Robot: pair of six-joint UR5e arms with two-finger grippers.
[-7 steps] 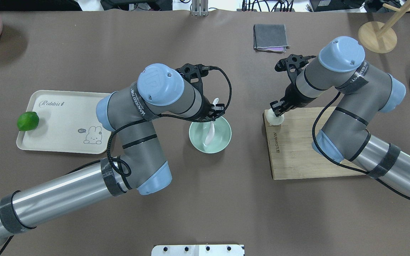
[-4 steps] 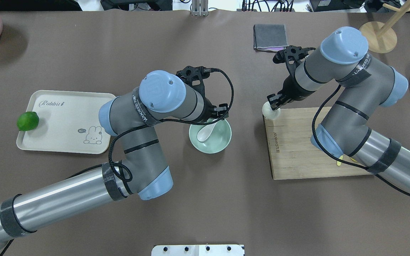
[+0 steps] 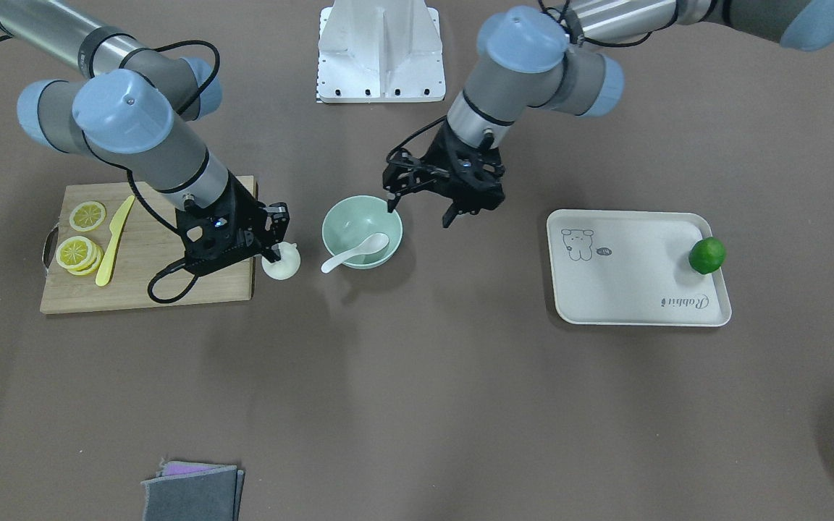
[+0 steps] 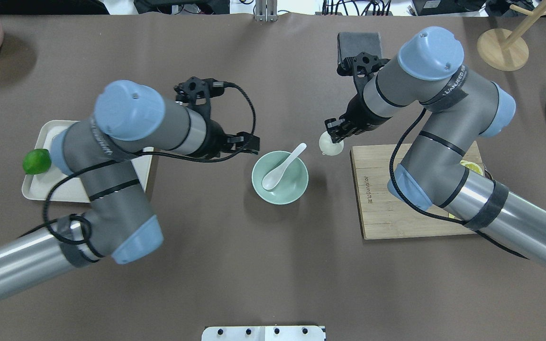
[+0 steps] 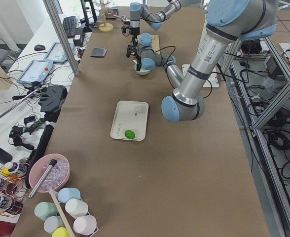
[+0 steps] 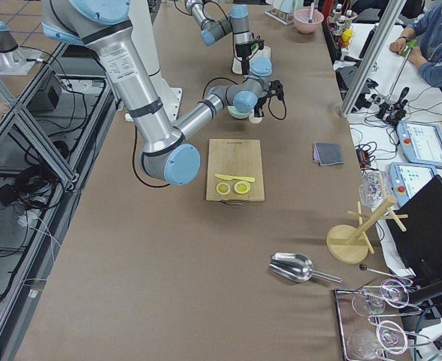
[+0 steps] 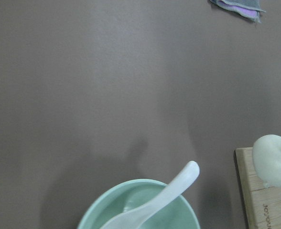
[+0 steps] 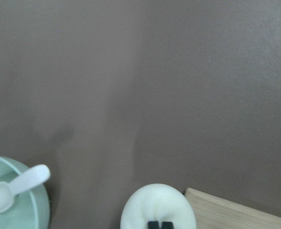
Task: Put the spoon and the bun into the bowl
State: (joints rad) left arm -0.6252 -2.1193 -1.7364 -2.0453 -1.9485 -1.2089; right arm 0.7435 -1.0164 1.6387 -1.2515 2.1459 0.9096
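Left gripper (image 3: 419, 215) withdrawn toward counter's left edge, fingers wide; spoon (image 4: 280, 170) in bowl (image 4: 296, 188); right gripper (image 4: 334, 138), pinching bun (image 4: 331, 147), should release above bowl's centre.

One each: bowl (image 3: 347, 219), spoon (image 3: 359, 250), bun (image 3: 283, 268), lime (image 3: 706, 255), tray (image 3: 634, 286), board (image 3: 160, 278), knife (image 3: 114, 242), cloth (image 3: 192, 493). At least two lemon slices (image 3: 88, 215) on the board.
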